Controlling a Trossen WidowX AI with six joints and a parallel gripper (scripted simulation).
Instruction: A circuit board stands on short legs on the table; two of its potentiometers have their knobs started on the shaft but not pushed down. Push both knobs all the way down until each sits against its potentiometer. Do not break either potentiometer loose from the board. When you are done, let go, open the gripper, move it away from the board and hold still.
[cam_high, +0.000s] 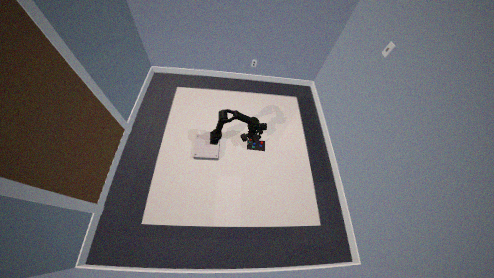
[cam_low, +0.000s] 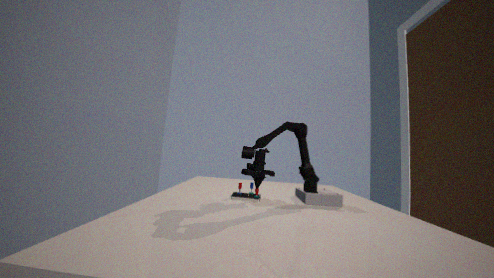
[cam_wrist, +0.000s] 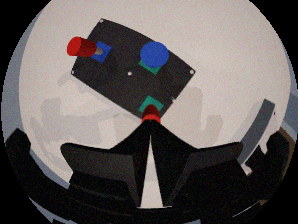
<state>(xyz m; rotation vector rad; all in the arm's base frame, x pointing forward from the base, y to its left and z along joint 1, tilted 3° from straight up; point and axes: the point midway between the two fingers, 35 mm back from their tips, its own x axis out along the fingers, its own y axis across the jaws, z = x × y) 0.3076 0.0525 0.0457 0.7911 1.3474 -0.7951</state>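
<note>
The dark circuit board (cam_wrist: 120, 82) (cam_low: 236, 195) stands on the table. A red knob (cam_wrist: 151, 113) (cam_low: 257, 191) stands over a green potentiometer (cam_wrist: 145, 104) at the board's near corner in the wrist view. In the exterior view it is lower than the other knobs. My gripper (cam_wrist: 150, 123) (cam_low: 258, 187) is shut, nothing between its fingers; its tips are at the top of this knob, contact unclear. Another red knob (cam_wrist: 81, 47) (cam_low: 240, 185) stands high, with grey shaft showing above its blue potentiometer (cam_wrist: 104, 55). A blue knob (cam_wrist: 154, 54) (cam_low: 251, 185) also stands high, over a green potentiometer (cam_wrist: 148, 69).
The arm's grey base (cam_high: 206, 151) (cam_low: 325, 198) stands on the pale table (cam_high: 230, 200) (cam_low: 280, 235), to one side of the board. The blue knob stands beyond the near red knob in the wrist view, and the other red knob is at the far left.
</note>
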